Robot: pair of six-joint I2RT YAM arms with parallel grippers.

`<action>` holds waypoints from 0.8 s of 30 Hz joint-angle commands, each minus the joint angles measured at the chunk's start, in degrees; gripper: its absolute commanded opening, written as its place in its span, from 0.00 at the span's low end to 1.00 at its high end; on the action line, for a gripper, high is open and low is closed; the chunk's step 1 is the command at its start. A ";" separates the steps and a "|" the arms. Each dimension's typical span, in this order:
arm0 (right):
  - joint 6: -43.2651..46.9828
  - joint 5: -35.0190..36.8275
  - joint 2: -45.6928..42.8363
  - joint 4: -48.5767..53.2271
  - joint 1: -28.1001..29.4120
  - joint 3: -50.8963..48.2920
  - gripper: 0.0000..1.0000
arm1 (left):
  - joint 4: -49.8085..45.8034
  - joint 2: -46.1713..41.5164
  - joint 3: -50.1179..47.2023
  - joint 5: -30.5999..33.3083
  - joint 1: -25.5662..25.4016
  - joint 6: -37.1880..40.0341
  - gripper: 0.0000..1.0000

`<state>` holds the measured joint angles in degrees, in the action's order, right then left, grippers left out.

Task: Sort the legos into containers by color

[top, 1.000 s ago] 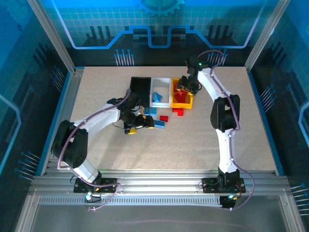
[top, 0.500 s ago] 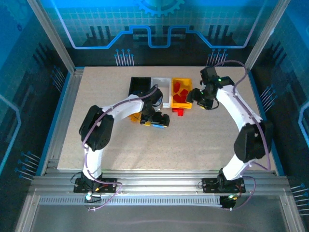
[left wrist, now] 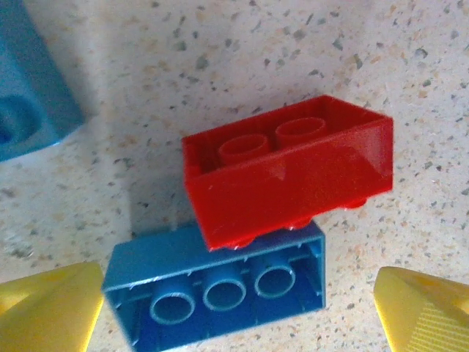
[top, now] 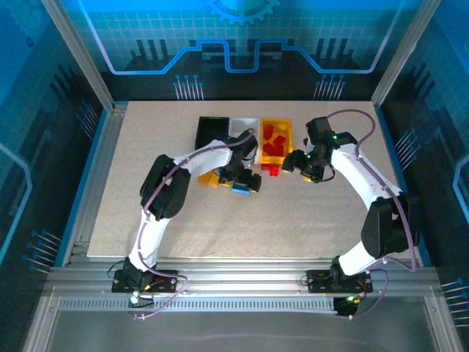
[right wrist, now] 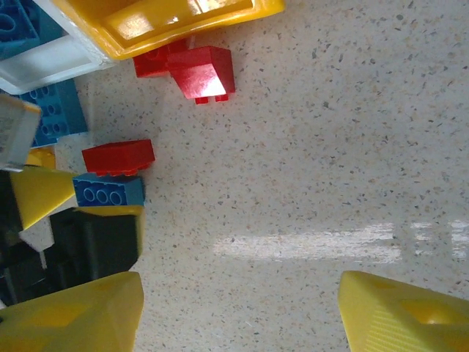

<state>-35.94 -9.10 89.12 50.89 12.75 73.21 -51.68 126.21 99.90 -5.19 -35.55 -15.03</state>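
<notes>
Left gripper (left wrist: 238, 312) is spread wide, straddling a blue brick (left wrist: 220, 293) with a red brick (left wrist: 293, 176) leaning on its 12 o'clock edge. Right gripper (right wrist: 238, 315) is spread too, over the tabletop (right wrist: 330, 147) at 5 o'clock from the yellow bin (right wrist: 220, 18).

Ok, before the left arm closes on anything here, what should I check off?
1. Left gripper open: ok, fingertips flank the blue brick.
2. Only one brick in the grasp path: not ok, a red brick leans on the blue brick.
3. Right gripper empty: ok, open over bare table.
4. Yellow bin holds red only: ok in the top view.
5. All reds binned: not ok, loose red bricks lie beside the yellow bin.
6. White bin contents: cannot tell, the left arm covers most of it.
</notes>
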 commanded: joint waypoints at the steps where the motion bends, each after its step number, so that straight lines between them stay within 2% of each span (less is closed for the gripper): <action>1: 0.22 -1.59 1.55 -0.42 -0.70 2.17 0.72 | -3.20 1.98 2.67 1.94 -1.60 1.06 0.92; 12: 0.47 -3.44 3.60 -1.68 -0.63 2.49 0.72 | -4.37 2.83 3.00 5.35 -2.04 -0.96 0.75; 19: -0.07 -3.67 2.40 -2.65 -0.65 -0.20 0.72 | -3.13 -1.32 -1.19 4.68 -2.07 -1.66 0.71; 24: -0.60 -3.90 1.28 -3.60 -0.28 -2.81 0.72 | -3.38 -7.43 -4.71 3.53 -1.93 -3.20 0.71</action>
<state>-35.97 -11.68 92.36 47.81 12.69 72.01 -53.69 124.49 96.55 -0.86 -37.52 -16.58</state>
